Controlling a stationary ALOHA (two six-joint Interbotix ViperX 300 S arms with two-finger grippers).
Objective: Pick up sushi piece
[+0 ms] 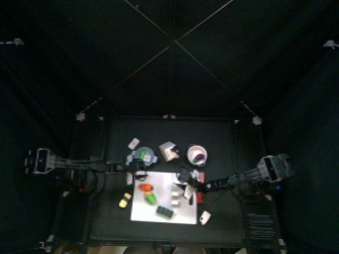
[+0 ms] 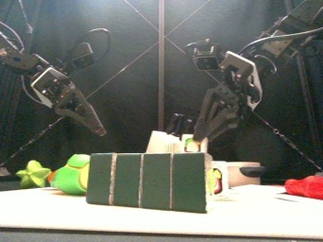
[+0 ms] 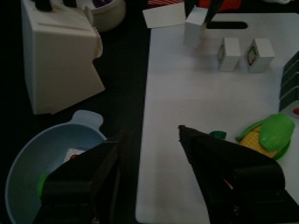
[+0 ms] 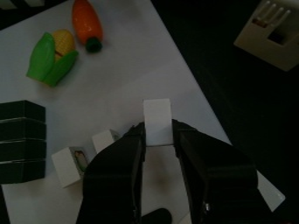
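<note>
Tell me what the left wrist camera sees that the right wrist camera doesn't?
Only the left wrist view shows the blue bowl and the open left pincer. The right wrist view shows the carrot and the right pincer closing around a white sushi piece. Both show the white mat and the corn.

The table (image 1: 113, 179) sits in the lower middle of the top view. A mat (image 1: 169, 204) lies on its lower centre. Above the mat, three things stand in a row: a bowl (image 1: 142, 157) at the left, a box (image 1: 169, 151) in the middle, a cup (image 1: 197, 154) at the right.

In the front view, a slatted block (image 2: 147, 179) fills the lower centre. Toy vegetables (image 2: 70, 174) lie to its left, a low tub (image 2: 241, 172) to its right, and another item (image 2: 304, 187) at the right edge. A rack (image 2: 171, 142) stands behind the block.
</note>
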